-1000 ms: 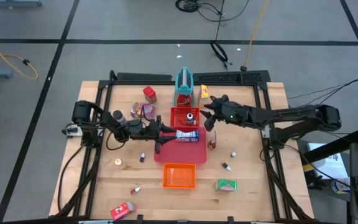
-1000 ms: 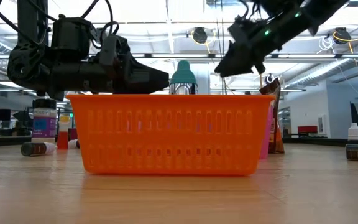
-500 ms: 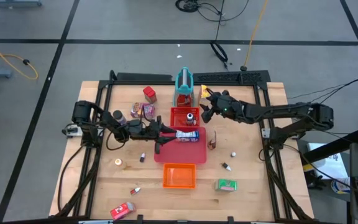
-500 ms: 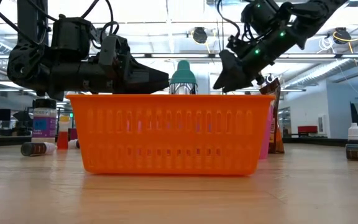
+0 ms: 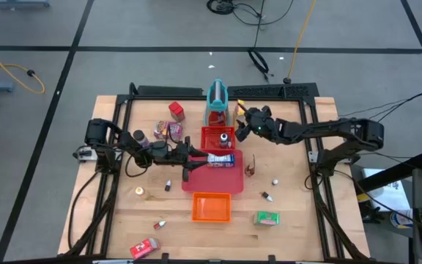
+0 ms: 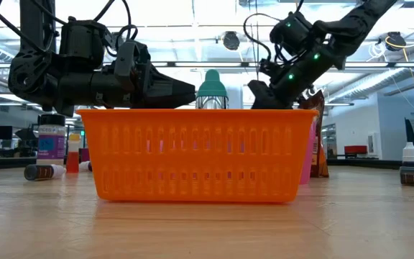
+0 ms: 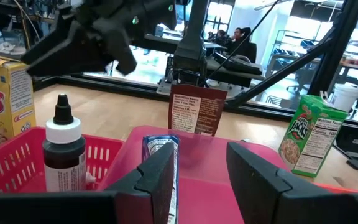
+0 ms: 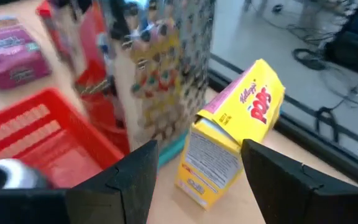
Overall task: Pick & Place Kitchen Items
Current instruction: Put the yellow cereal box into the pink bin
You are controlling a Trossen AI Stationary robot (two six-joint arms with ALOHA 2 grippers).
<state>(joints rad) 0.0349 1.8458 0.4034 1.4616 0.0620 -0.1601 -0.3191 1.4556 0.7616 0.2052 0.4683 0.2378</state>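
My left gripper (image 5: 196, 155) stands open and level over the flat pink tray (image 5: 196, 180). A blue-white box (image 7: 161, 155) lies in that tray just beyond one fingertip, and nothing is between the fingers (image 7: 201, 152). My right gripper (image 5: 242, 126) hangs open and tipped downward at the far side. It is next to the yellow box (image 8: 235, 130), which stands on the table beside the teal stand (image 5: 217, 99). In the right wrist view the yellow box shows ahead, between the two wide-spread fingers. A dark bottle (image 7: 63, 155) stands in the red basket (image 5: 212, 133).
An orange basket (image 5: 211, 207) sits near the front. A brown packet (image 5: 249, 167), green box (image 5: 267, 217), red boxes (image 5: 176, 110) (image 5: 143, 248), pink-purple packet (image 5: 171, 130), dark can (image 5: 139, 137) and tiny bottles (image 5: 167, 185) are scattered around. A black frame (image 5: 310, 132) rims the table.
My right gripper has swung toward the table's far edge, to the yellow box beside the teal stand. It has come down and tipped its fingers further downward.
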